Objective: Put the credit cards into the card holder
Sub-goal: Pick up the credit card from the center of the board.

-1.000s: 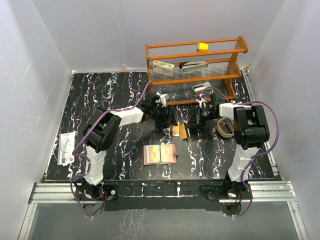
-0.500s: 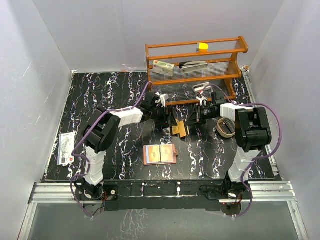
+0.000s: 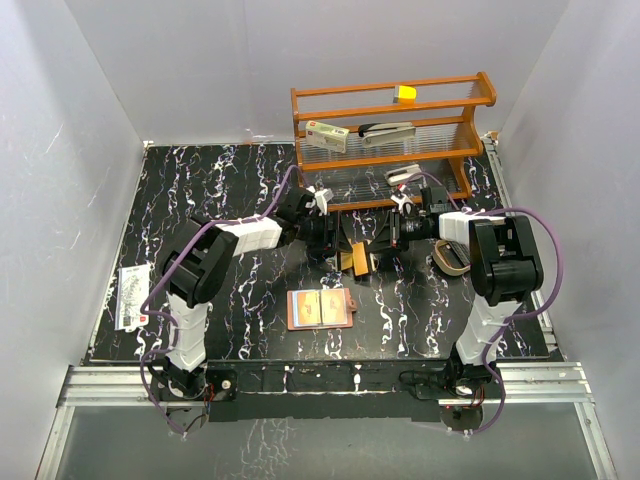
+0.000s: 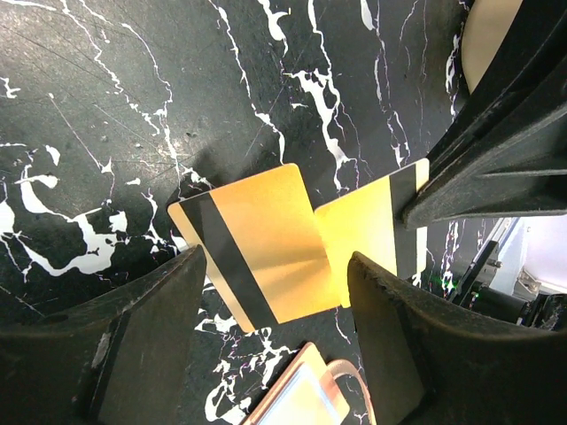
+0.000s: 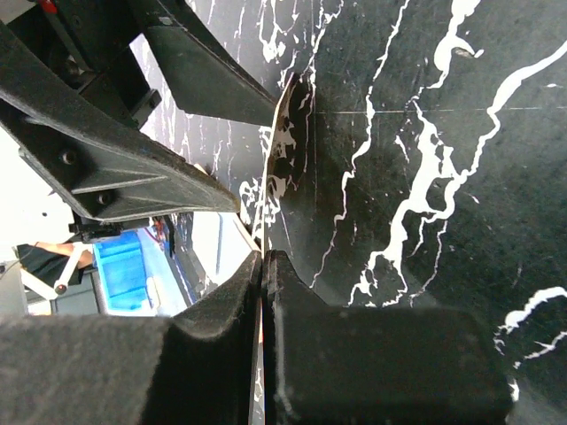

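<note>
- Your left gripper (image 4: 275, 258) stood wide open and held nothing, its fingers (image 4: 151, 336) on either side of a gold credit card (image 4: 248, 239) at the centre of the left wrist frame.
- Your right gripper (image 5: 264, 258) was pinched tight on the edge of a second gold card (image 4: 372, 232), touching the first on its right.
- The card holder (image 3: 320, 308) lay open on the table (image 3: 200, 190), lower centre of the top frame, near the cards but apart.
</note>
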### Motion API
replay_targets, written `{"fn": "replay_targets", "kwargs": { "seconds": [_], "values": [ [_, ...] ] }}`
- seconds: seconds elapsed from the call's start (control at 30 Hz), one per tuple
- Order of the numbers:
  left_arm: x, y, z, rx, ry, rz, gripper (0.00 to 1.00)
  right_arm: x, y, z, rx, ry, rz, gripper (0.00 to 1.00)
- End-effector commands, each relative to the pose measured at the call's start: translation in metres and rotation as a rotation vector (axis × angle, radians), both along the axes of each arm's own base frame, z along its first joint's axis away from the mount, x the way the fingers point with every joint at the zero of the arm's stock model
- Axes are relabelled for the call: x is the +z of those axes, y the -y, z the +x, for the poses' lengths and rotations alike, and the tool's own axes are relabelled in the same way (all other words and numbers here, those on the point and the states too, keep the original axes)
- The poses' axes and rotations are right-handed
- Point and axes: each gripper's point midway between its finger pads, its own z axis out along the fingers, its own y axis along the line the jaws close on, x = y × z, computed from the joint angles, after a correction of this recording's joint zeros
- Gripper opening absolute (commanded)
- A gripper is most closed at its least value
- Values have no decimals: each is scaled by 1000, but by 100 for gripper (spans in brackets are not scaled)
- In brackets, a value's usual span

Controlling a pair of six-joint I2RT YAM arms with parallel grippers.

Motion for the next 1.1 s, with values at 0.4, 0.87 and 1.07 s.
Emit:
{"fn": "replay_targets", "kwargs": {
  "seconds": [0.4,0.87,1.07],
  "values": [
    [-39,-39,-24,36,-115,141,65,10,-26,3,21,40,57,0],
    [-40,-54,-22,53,-110,213,61,4,-47,0,50,25,72,0],
    [-34,-55,-25,55,-125,176,64,9,-59,-2,64,27,103,0]
  ]
}}
